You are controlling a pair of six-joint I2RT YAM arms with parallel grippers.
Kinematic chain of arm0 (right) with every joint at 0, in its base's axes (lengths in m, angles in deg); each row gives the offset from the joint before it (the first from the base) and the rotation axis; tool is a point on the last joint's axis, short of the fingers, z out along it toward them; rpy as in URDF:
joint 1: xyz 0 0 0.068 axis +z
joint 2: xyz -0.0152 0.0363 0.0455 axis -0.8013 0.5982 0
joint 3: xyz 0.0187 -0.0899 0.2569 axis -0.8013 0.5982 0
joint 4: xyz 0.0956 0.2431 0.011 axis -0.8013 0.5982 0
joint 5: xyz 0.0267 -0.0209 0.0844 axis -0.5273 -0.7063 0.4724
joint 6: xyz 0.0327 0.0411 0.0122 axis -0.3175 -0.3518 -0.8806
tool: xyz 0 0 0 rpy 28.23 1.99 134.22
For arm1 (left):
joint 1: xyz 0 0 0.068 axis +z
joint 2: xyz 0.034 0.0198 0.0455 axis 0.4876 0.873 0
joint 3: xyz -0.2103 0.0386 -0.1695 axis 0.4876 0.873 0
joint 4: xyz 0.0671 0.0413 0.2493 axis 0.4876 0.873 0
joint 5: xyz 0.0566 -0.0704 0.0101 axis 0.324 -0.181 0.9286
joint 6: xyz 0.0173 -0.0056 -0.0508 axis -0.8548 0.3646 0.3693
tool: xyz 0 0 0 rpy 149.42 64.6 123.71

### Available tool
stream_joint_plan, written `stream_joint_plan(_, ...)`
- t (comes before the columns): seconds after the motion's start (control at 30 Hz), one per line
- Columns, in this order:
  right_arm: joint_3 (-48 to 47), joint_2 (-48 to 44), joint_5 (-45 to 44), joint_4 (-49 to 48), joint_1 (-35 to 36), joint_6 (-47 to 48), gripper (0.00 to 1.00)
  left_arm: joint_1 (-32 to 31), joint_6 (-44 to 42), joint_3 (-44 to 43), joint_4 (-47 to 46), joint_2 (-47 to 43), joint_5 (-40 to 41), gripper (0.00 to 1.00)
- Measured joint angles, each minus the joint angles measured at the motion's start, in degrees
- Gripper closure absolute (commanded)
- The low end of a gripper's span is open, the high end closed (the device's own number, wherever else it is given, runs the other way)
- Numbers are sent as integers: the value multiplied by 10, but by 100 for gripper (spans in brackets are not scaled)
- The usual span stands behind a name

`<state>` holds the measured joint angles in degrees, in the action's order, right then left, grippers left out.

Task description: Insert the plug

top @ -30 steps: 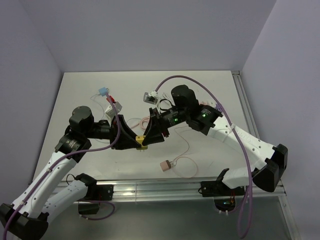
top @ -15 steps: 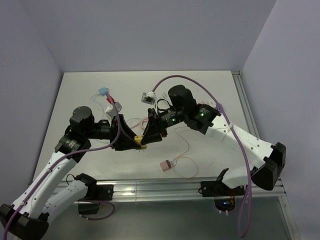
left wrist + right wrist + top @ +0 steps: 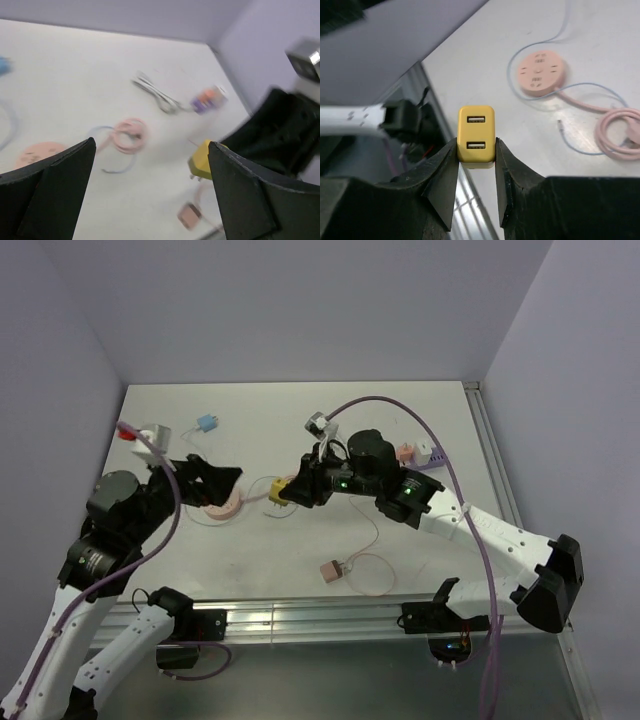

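Well, the right arm's fingers point(image 3: 442, 175) are clamped on the yellow plug point(image 3: 476, 134), holding it off the surface point(image 3: 260, 410), USB ports up. The left arm's fingers point(image 3: 55, 185) stand wide apart, empty, above the round pink socket point(image 3: 218, 506) nearby.

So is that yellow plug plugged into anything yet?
Not plugged in. The yellow plug sits pinched in the right gripper, well apart from the round pink socket.
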<state>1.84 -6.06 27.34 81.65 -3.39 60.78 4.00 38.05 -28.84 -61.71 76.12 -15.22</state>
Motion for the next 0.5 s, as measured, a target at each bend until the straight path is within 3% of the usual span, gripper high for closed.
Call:
stream_joint_plan(0.07, 23, 3, -59, -43, 5, -10, 100, 2, 10, -16, 23, -14, 107, 0)
stream_joint_plan(0.2, 50, 46, -159, -122, 19, -22, 100, 3, 15, -18, 56, -35, 225, 1)
stream_joint_plan(0.5, 28, 220, -321, -283, 96, 16, 100, 3, 14, -17, 75, -72, 289, 0)
